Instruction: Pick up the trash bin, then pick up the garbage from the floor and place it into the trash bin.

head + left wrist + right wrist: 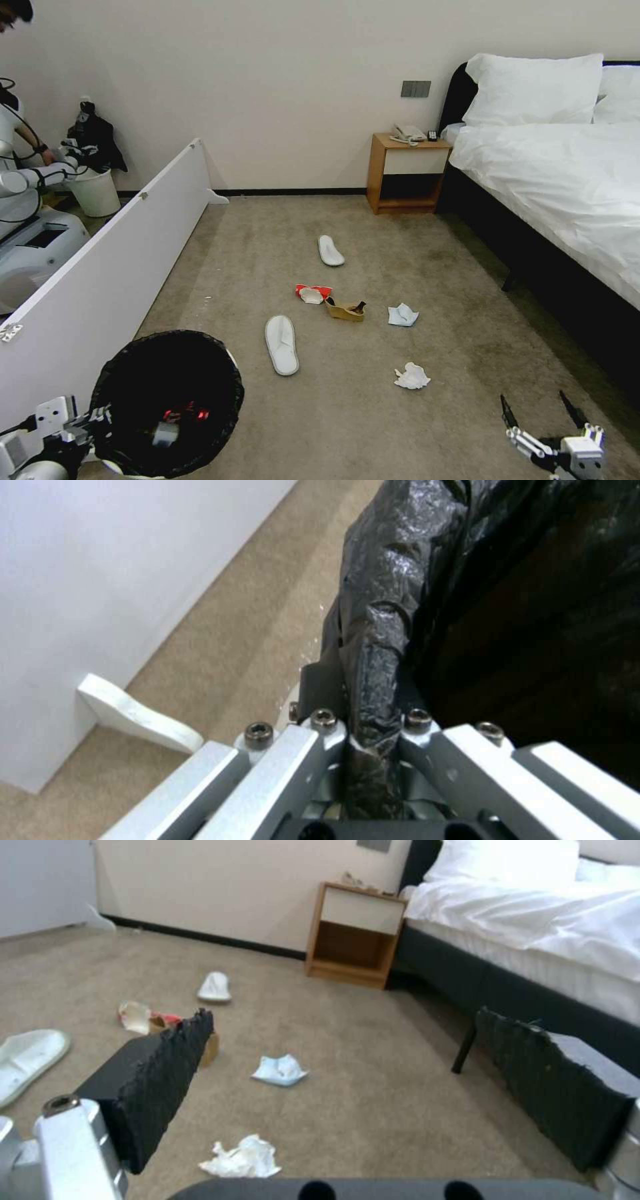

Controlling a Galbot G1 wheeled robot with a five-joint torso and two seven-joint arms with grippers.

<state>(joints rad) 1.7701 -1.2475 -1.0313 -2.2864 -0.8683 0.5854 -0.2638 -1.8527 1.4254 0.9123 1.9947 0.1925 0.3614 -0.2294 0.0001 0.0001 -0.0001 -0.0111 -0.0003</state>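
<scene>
head view: i have the trash bin (167, 400) low on my left, garbage scattered on beige carpet (467, 333) beside the bed (553, 187). left wrist view: left gripper (373, 740) jaws pinch only the bag-covered rim; i fear it slipping. right wrist view: right gripper (347, 1080) jaws gape above a tissue (243, 1157).

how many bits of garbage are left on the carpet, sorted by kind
slippers: 2, one near, one farther off
crumpled tissues: 2, one near, one farther off
red and white carton: 1
brown paper scrap: 1
total: 6
</scene>
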